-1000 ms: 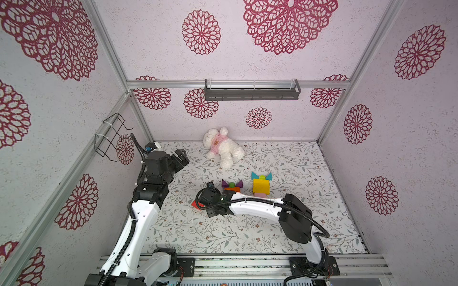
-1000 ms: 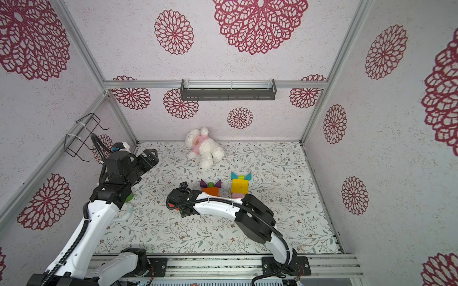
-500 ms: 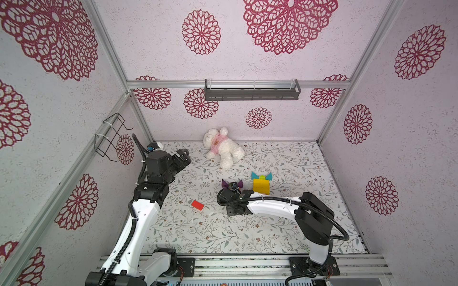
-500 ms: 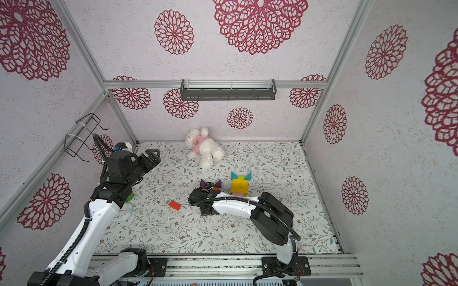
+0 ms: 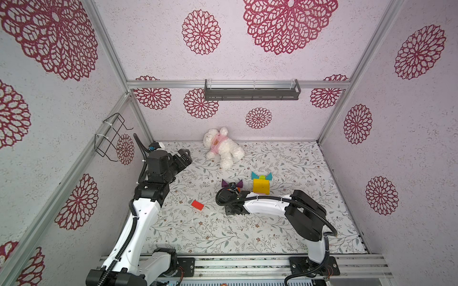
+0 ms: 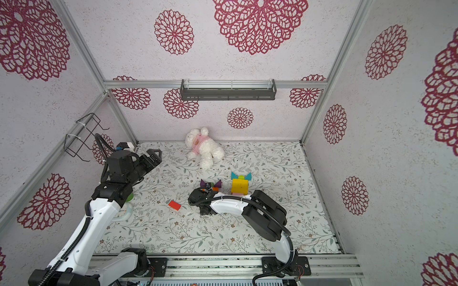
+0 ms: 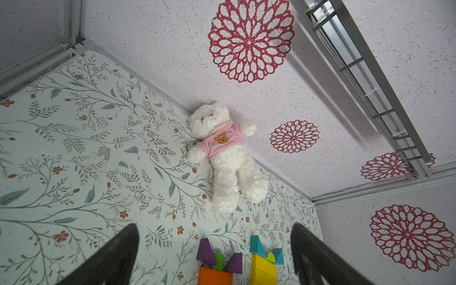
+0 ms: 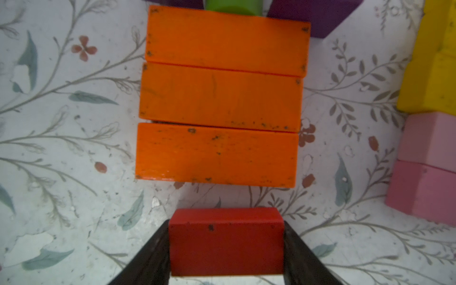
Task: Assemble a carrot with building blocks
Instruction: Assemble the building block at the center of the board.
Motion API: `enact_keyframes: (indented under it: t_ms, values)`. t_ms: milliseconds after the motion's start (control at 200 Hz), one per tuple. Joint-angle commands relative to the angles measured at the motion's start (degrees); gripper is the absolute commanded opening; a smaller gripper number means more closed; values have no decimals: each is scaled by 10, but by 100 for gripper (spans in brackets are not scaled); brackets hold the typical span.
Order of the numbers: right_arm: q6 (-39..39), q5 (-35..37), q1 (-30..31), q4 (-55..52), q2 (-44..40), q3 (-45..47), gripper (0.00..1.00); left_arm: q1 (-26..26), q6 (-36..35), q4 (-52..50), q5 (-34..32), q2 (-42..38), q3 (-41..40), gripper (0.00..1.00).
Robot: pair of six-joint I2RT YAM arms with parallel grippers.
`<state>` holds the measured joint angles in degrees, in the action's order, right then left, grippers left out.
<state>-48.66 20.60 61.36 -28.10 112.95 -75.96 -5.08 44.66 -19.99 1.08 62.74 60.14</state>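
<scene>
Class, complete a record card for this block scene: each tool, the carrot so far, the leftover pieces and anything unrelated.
right tool: shut on a red block, a gap short of the orange bars
carrot so far: three orange bars side by side; lime-green cylinder and purple triangles at their far end
left tool: open, empty, raised
leftover: spare red block loose on the table
second build: yellow blocks with teal triangles
unrelated: white plush bear
</scene>
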Motion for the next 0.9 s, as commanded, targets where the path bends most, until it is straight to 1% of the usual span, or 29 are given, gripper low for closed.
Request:
enact_keyframes:
  t_ms: [0, 110, 255, 450, 566, 716, 896]
  values:
    - [-12, 0, -2, 10, 5, -6, 66, 2, 6, 19, 5, 3, -2, 97]
    - [-19, -3, -4, 10, 14, -11, 68, 1, 10, 20, 10, 7, -3, 97]
    - [-18, -7, -2, 4, 17, -22, 79, -4, 11, 19, 10, 6, -3, 97]
    - [-5, -15, -2, 3, -27, -7, 80, -5, 9, 19, 3, 1, -3, 98]
    - [28, -41, -2, -17, -46, -13, 85, -5, 11, 18, 3, 1, -3, 97]
    - [51, -52, -7, -35, -68, 0, 85, -6, 11, 18, 4, 0, -3, 97]
    - [96, -55, -14, -53, -84, 19, 77, -7, 9, 20, 9, 5, -3, 98]
